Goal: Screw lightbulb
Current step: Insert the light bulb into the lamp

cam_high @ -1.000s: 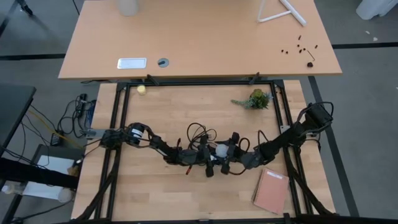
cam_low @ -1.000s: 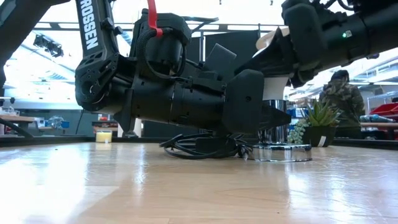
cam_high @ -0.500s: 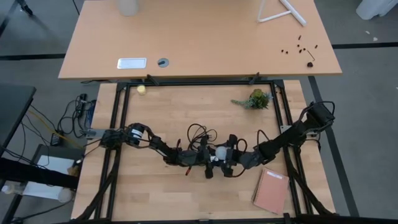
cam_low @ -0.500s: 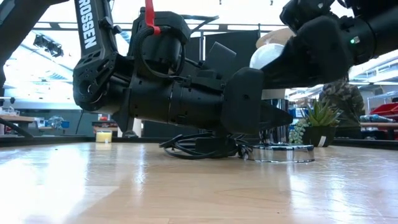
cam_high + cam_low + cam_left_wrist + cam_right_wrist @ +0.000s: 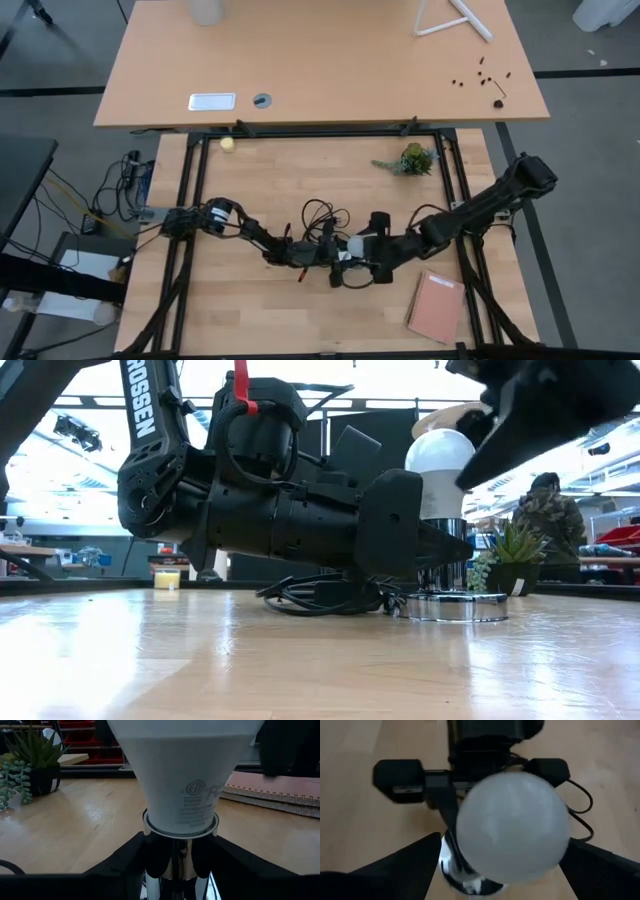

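The white frosted lightbulb (image 5: 440, 452) stands upright in the silver socket's stem (image 5: 440, 568), which rises from the round socket disc (image 5: 456, 606) on the table. My left gripper (image 5: 176, 870) lies low over the table, coming from the left, and is shut on the stem below the bulb (image 5: 180, 785). My right gripper (image 5: 500, 865) is open, up and to the right of the bulb. It looks down on the dome (image 5: 512, 827), with one finger on either side. My left gripper pinches the socket's silver stem (image 5: 175, 862) between its two fingers, just under the bulb's neck. The fingers come level from the table's left. The socket stands upright with its disc on the table. My right gripper's fingers (image 5: 400, 870) flank the bulb's dome; whether they touch it I cannot tell.
The socket's black cord (image 5: 316, 212) lies coiled behind the grippers. A small potted plant (image 5: 408, 160) stands at the far right, a pink notebook (image 5: 436, 306) at the near right and a small yellow object (image 5: 228, 144) at the far left.
My right gripper has opened wider, turned and shifted a little sideways, off the bulb it covered a second ago. The bulb's dome now shows bare in the low view. The bulb, the socket and my left gripper have kept still.
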